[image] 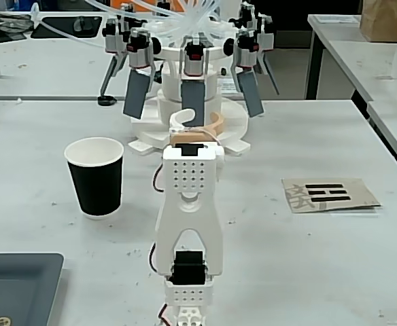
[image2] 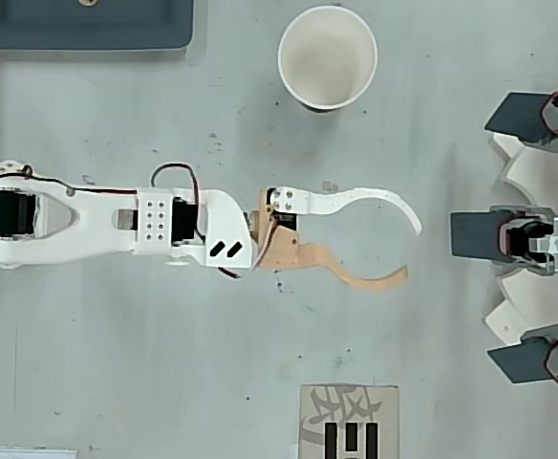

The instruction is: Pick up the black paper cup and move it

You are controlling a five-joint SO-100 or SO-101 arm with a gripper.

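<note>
In the fixed view the arm (image: 185,224) reaches away from the near edge, its claw (image2: 408,251) spread wide and empty. The black cup (image: 95,176) stands further off to the left, well apart from it. My judgement: swing left and straddle the wall below the rim before closing. The cup is upright, mouth up, long axis vertical.

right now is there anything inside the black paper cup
Nothing: the overhead view shows the black paper cup with a bare white inside and floor. What lies beneath it is covered.
</note>
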